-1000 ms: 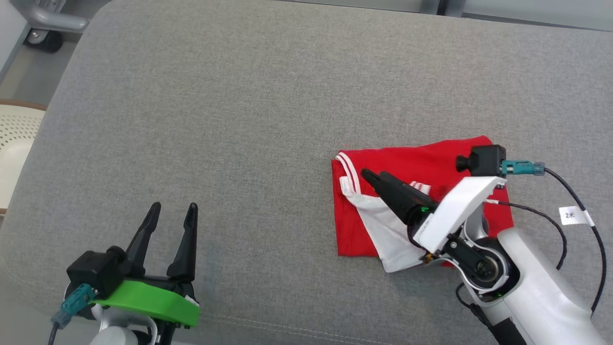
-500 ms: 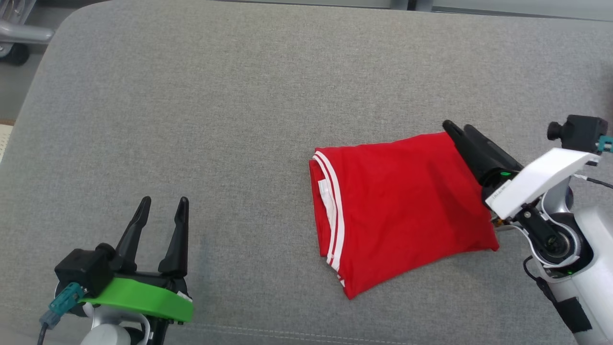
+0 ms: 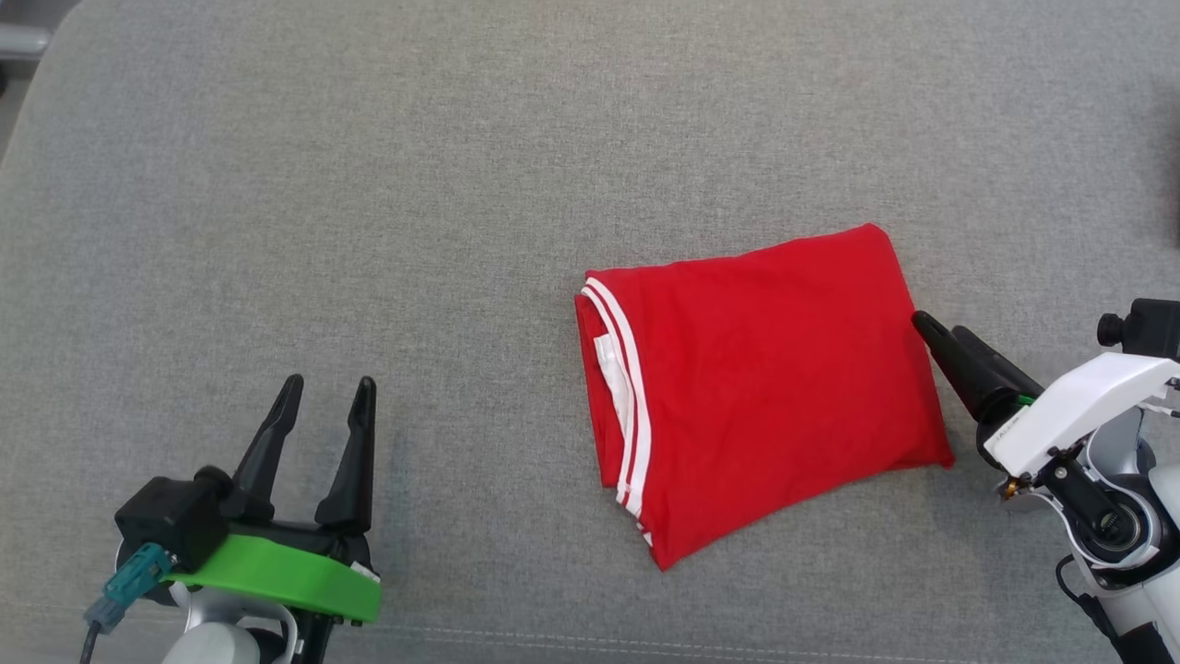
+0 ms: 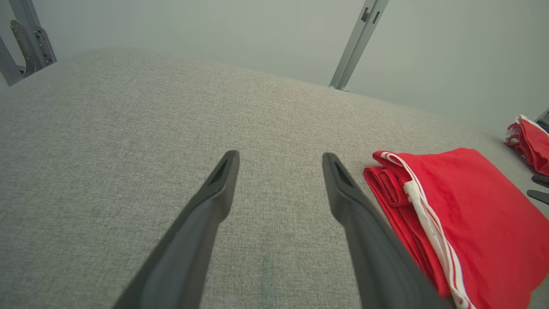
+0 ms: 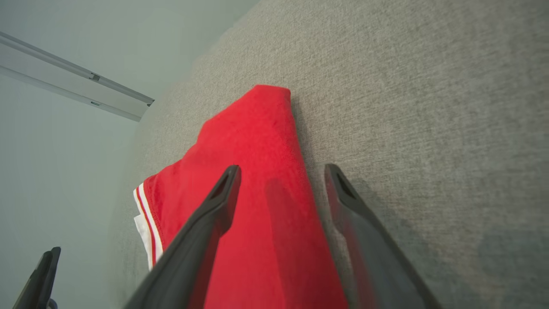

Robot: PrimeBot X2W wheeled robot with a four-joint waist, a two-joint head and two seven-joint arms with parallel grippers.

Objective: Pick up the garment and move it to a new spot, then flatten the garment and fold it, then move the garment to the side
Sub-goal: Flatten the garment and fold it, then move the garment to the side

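A grey woven cushion (image 3: 369, 184) with a stitched seam (image 3: 553, 638) along its near edge carries a crumpled red-and-white cloth (image 4: 525, 141) near its right edge, while a grey metal strut (image 4: 358, 43) and a bracket (image 4: 25, 47) stand beyond its far edge against a pale wall (image 4: 214, 25) that bears a pale rail (image 5: 73, 81)

What I can't fully make out

In the right wrist view my right fingers (image 5: 201, 240) cover part of the garment (image 5: 253, 171), which runs off the bottom edge. One of my left fingers (image 5: 40, 271) is clipped at the lower-left corner. In the left wrist view a red-and-white bundle (image 4: 528, 143) is cut by the right edge, too little for me to identify. The garment's folded-under layers are hidden.
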